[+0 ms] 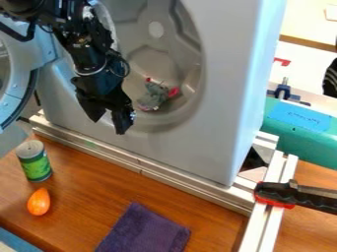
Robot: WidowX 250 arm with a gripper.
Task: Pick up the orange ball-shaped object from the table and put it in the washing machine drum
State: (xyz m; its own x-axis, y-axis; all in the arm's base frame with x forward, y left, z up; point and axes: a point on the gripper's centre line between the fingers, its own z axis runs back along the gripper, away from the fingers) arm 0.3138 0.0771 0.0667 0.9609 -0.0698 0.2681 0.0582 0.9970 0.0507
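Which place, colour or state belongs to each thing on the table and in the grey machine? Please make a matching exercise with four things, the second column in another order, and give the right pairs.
1. Can
2. Egg-shaped thing
3. Cloth
4. Soft toy

A. purple
B. inside the round hollow of the grey machine
C. standing upright, partly green
D. orange all over

Right pairs: 1-C, 2-D, 3-A, 4-B
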